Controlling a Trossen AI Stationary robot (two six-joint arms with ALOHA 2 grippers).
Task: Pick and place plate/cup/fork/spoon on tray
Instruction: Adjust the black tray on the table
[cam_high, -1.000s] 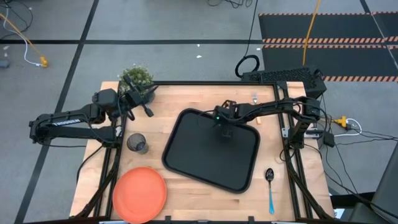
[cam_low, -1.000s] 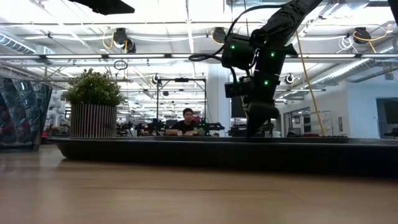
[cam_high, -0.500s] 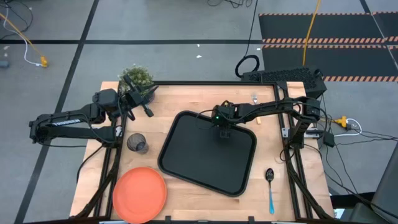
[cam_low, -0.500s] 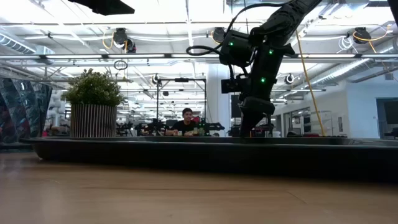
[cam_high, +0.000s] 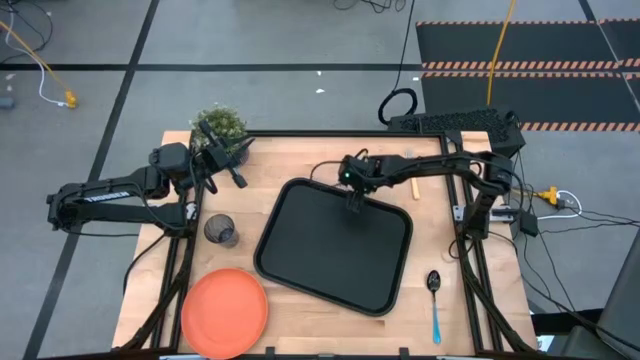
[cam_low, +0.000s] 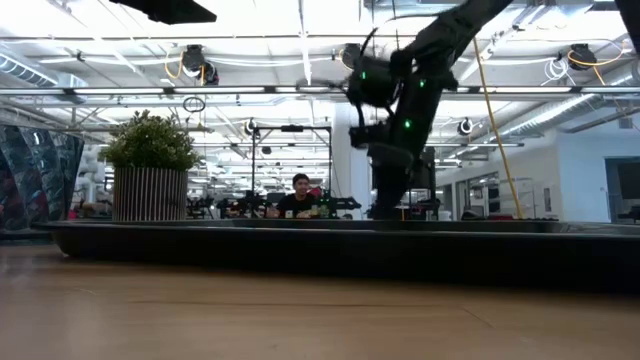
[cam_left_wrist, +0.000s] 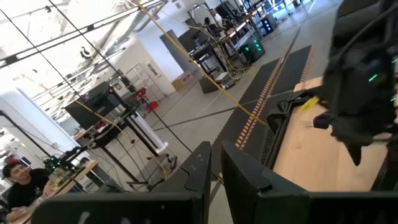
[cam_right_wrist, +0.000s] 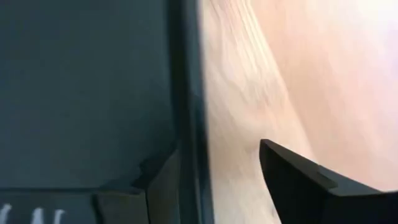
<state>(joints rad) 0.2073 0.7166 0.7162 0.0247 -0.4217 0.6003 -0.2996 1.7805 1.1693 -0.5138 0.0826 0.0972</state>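
Observation:
The black tray (cam_high: 330, 255) lies in the middle of the table and also shows in the low view (cam_low: 300, 245). My right gripper (cam_high: 352, 200) is open over the tray's far rim (cam_right_wrist: 186, 93), one finger (cam_right_wrist: 163, 180) inside the rim and the other (cam_right_wrist: 298, 183) outside over the wood. The orange plate (cam_high: 224, 312) lies near the left front corner, with the dark cup (cam_high: 220, 230) behind it. The spoon (cam_high: 434, 300) lies at the right front. The fork (cam_high: 410, 170) lies at the far right, partly under the right arm. My left gripper (cam_high: 225, 165) waits, shut, by the plant. My right gripper points down with its fingers on either side of the tray's far rim (cam_right_wrist: 189, 137). The inner finger stands close to the rim's inner side; I cannot tell whether it touches. The tray lies flat on the table.
A potted plant (cam_high: 222, 128) stands at the far left corner, right beside my left gripper. A person sits in the room beyond the table (cam_low: 300, 195). Bare wood shows in front of the tray and between the tray and the spoon.
The tray has slid a little toward the table's left edge while my right gripper was on it, and has then stayed put. My right gripper has then gone toward the table's far edge, ending over the tray's far rim.

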